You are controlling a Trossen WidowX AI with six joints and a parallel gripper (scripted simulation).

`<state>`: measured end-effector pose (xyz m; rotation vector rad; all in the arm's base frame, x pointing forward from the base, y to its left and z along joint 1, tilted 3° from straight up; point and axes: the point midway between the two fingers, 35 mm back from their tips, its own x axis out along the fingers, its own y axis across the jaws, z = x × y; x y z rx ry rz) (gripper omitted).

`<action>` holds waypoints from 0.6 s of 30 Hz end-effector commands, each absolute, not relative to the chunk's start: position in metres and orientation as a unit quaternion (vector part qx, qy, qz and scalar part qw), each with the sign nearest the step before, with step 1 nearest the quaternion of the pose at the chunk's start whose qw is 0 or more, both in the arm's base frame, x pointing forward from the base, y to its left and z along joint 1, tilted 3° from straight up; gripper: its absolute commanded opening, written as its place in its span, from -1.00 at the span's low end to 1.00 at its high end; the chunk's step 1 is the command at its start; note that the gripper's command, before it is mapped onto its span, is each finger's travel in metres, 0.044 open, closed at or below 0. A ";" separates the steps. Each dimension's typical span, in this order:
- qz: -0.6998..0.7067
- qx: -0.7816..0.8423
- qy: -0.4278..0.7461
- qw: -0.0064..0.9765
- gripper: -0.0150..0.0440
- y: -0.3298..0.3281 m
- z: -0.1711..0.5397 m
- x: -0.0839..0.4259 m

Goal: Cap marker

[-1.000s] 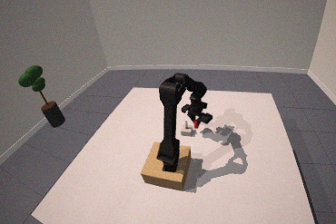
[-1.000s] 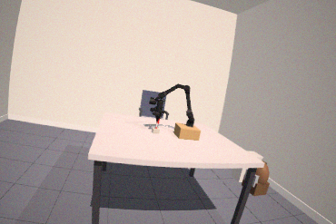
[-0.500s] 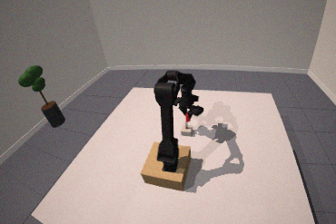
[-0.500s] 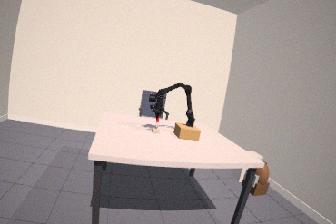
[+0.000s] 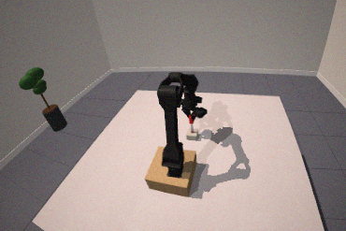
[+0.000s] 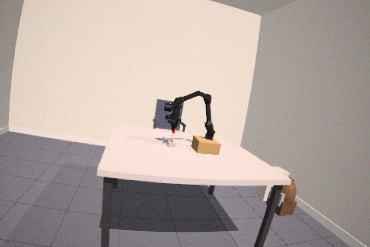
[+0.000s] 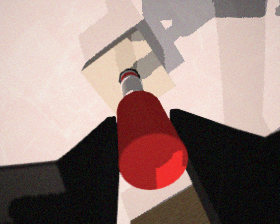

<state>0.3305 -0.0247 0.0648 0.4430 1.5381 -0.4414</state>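
Gripper (image 7: pixel 143 121) (image 5: pixel 192 113) (image 6: pixel 173 126): pincer is holding the red cap (image 7: pixel 151 145) (image 5: pixel 191 120) (image 6: pixel 173 131), its black fingers flanking the sides. In the wrist view the cap's broad round end is facing the camera.

Marker (image 7: pixel 132 84) (image 5: pixel 192 128) (image 6: pixel 172 137): standing in the pale holder block (image 7: pixel 101 80) (image 5: pixel 193 136) (image 6: pixel 171 144); a red ring is showing near the block. Cap is hanging above the block and covering the marker's upper end from the wrist camera. Whether it is touching or seating on the marker, I cannot tell.

Beyond these, the black arm (image 5: pixel 172 125) (image 6: pixel 209 116) is arching up from a wooden base block (image 5: pixel 168 183) (image 6: pixel 206 146) and bending down toward the holder. Both blocks are resting on the pale table (image 5: pixel 117 158) (image 6: pixel 190 169), standing apart; the arm is casting a shadow across the top.

Farther out, a potted plant (image 5: pixel 55 118) is standing beside the table, and a dark chair back (image 6: pixel 161 114) is showing behind it in the exterior view.
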 end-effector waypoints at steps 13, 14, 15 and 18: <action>-0.197 0.199 0.685 0.673 -0.49 -0.024 0.039 0.331; -0.197 0.199 0.685 0.673 -0.49 -0.024 0.037 0.331; -0.197 0.199 0.685 0.673 -0.49 -0.024 0.036 0.330; -0.197 0.199 0.685 0.673 -0.49 -0.024 0.031 0.330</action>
